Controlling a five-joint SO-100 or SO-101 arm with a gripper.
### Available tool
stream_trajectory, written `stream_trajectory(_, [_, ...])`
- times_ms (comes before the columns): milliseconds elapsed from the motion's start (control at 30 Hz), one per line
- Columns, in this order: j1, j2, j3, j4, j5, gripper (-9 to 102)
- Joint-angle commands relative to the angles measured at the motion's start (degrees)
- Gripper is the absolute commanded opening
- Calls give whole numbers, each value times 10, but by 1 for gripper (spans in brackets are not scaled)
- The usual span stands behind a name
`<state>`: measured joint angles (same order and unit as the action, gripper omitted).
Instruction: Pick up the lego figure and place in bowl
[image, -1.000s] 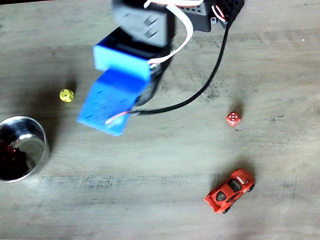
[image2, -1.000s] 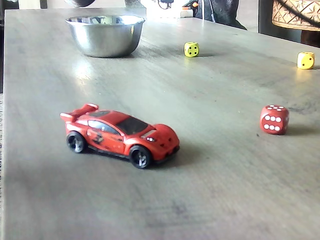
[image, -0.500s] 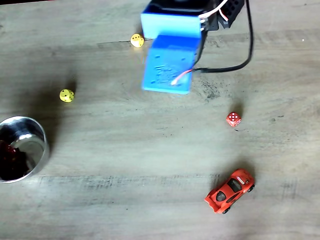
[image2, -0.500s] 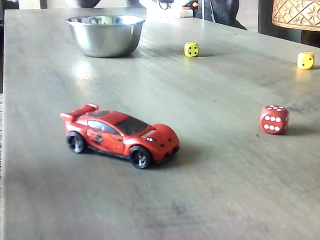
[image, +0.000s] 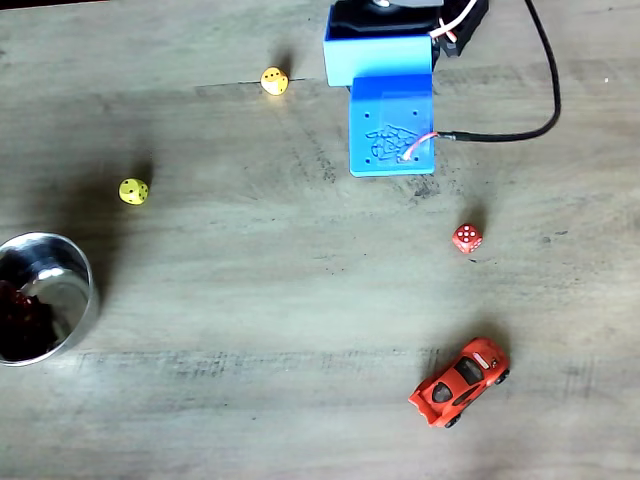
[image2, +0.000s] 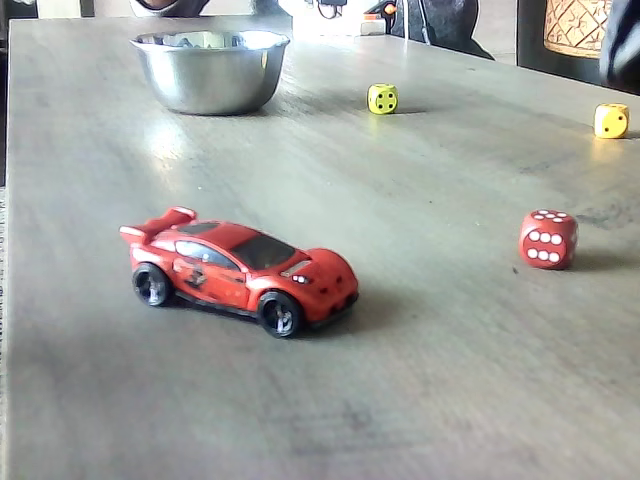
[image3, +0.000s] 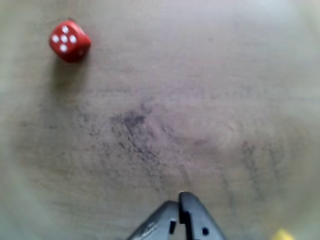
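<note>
Red-and-black lego figure lies inside the round shiny silver metal bowl, while the dark end effector hangs pressed together over bare wooden tabletop.

Fingers together (empty), above tabletop

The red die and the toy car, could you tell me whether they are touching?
Apart. A fixed view shows bare table between the red die and the toy car.
</note>
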<state>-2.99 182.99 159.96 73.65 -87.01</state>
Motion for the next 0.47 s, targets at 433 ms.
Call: stream_trajectory(433, [0,92,88,3,-9,-1])
